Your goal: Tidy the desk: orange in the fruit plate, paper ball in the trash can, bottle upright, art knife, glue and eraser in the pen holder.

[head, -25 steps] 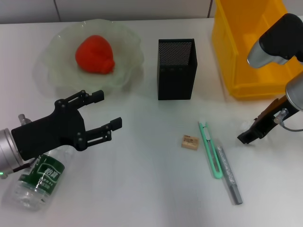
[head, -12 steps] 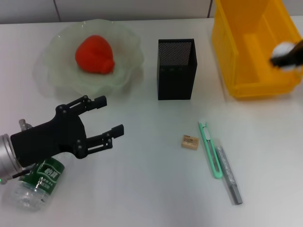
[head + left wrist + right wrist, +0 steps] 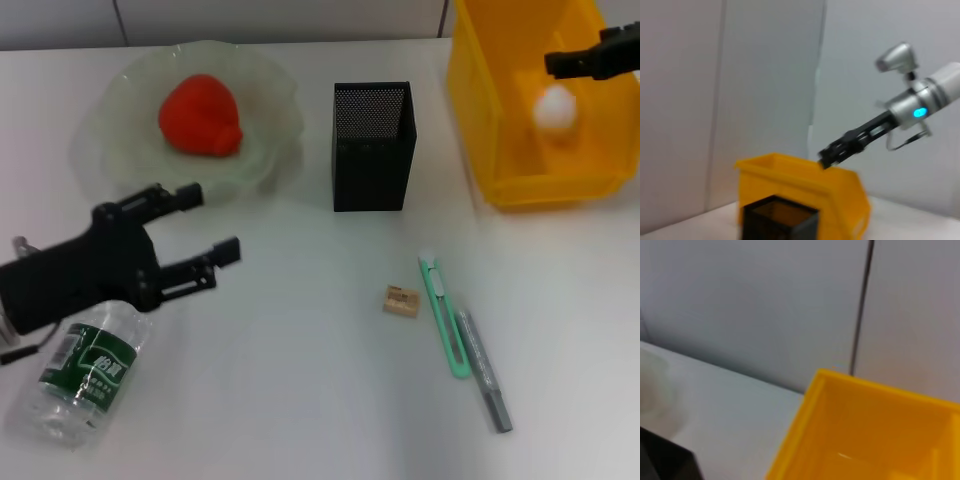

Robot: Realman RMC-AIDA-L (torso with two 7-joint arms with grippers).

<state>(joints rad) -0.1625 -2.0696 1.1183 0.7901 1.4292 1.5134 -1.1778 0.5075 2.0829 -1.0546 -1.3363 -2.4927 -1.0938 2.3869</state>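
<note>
Bottle (image 3: 78, 368) lies just under my empty, wide-open left claw (image 3: 205, 222); bare counter (image 3: 300, 380) ahead. Right claw (image 3: 556, 64) over trash can (image 3: 520, 185) rim; it's mostly open.

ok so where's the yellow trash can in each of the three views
Head view: the yellow trash can fills the upper right corner, with the paper ball inside.
Left wrist view: low in the middle, behind the black pen holder, with the right gripper over its rim.
Right wrist view: its rim and inside fill the lower right.
Shared landmark: the black pen holder, beside the can in all three.
</note>
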